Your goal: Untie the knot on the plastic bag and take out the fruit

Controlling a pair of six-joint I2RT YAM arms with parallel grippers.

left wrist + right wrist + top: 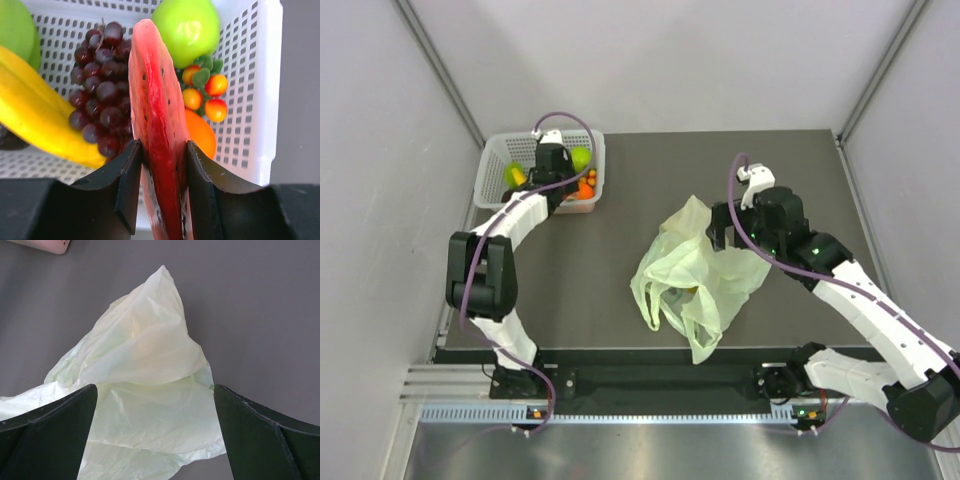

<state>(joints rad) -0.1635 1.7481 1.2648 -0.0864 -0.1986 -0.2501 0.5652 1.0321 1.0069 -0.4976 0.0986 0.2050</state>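
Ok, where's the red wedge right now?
The red wedge is held in the jaws of the left gripper, over the white basket at the far-left corner of the table, by the grape bunch and green apple.

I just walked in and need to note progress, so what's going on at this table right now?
The left hand is clamped on a red wedge of toy fruit and holds it over the white basket. A grape bunch, banana, green apple and orange already lie in the basket. The right hand hangs open just above the pale green plastic bag, which lies crumpled on the dark table. Whether any fruit is inside the bag can't be told.
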